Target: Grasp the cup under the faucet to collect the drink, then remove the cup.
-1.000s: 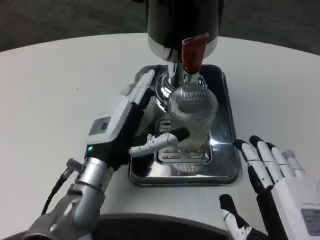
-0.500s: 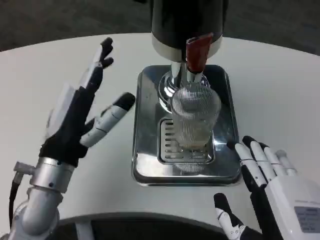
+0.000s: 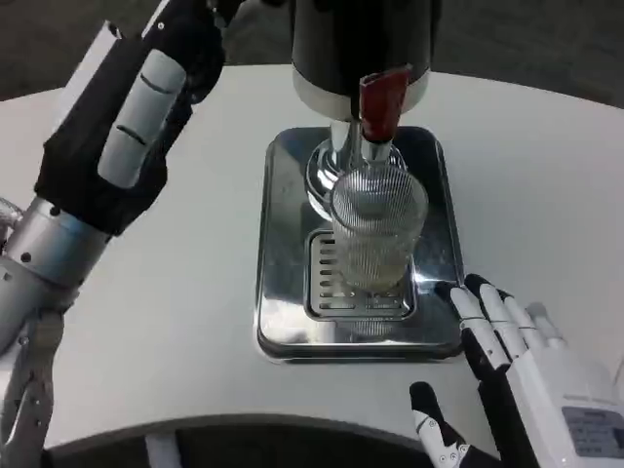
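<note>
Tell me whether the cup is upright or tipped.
Upright. The cup stands on the tray's grate under the faucet, its open mouth facing up; neither hand touches it.

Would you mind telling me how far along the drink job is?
Done: the cup stands on the tray under the faucet. In hand: nothing holds it; the left robot hand is raised beside the dispenser, the right robot hand waits open. Left: filling and removal.

The left hand's (image 3: 146,93) fingers ran off the top edge, so their pose could not be told. The dispenser (image 3: 363,44) was cut off above. The right hand's (image 3: 526,390) wrist was cropped at the bottom right corner.
</note>
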### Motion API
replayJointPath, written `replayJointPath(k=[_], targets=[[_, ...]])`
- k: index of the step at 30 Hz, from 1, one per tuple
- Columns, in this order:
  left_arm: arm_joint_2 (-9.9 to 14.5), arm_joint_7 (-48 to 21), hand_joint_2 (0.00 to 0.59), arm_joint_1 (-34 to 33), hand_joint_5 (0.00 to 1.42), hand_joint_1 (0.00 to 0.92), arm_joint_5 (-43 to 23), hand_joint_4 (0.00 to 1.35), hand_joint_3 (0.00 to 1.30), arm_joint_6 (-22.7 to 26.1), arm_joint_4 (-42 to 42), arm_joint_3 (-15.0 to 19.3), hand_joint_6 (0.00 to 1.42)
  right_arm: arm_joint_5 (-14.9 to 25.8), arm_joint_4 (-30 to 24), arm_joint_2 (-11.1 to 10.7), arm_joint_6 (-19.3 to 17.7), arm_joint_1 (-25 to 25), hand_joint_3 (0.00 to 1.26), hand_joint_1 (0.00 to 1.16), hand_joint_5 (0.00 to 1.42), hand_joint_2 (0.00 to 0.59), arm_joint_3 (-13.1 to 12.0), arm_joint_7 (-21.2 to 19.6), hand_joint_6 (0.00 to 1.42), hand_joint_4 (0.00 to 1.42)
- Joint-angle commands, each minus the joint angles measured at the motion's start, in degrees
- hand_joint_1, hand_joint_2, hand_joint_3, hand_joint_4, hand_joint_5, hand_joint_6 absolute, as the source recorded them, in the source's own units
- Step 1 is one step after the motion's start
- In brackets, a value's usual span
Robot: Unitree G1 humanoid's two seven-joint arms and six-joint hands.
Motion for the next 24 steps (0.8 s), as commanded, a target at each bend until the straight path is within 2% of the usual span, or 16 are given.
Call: replayJointPath(k=[1, 6, 10, 14, 24], targets=[[1.0, -6.4, 0.241, -3.4, 0.03, 0.000, -6.6, 0.00, 0.00, 8.8, -2.6, 2.6, 0.02, 0.0, 0.0, 0.4, 0.7, 0.2, 0.11, 0.47, 0.06, 0.487, 0.2, 0.8, 0.09, 0.03], [1.8, -14.3, 0.236, -8.5, 0.03, 0.000, -10.2, 0.00, 0.00, 19.4, -0.1, 3.3, 0.00, 0.5, 0.0, 0.4, 1.0, 0.1, 0.11, 0.47, 0.06, 0.487, 0.4, 1.0, 0.09, 0.03], [1.5, -18.7, 0.227, -12.2, 0.03, 0.000, -8.9, 0.00, 0.00, 23.1, 3.1, 3.1, 0.00, 0.6, 0.0, 0.6, 1.2, 0.0, 0.11, 0.47, 0.06, 0.487, 0.5, 1.0, 0.10, 0.03], [-0.1, -21.6, 0.226, -14.8, 0.05, 0.000, -6.9, 0.00, 0.00, 23.4, 7.0, 2.7, 0.00, 0.9, -0.1, 0.7, 1.5, 0.0, 0.11, 0.47, 0.06, 0.487, 0.3, 1.1, 0.10, 0.03], [-3.5, -25.4, 0.220, -19.0, 0.06, 0.000, 0.5, 0.00, 0.00, 20.8, 15.9, 0.8, 0.02, 1.5, -0.3, 0.4, 2.1, -0.7, 0.11, 0.47, 0.07, 0.487, -0.4, 1.2, 0.11, 0.04]])
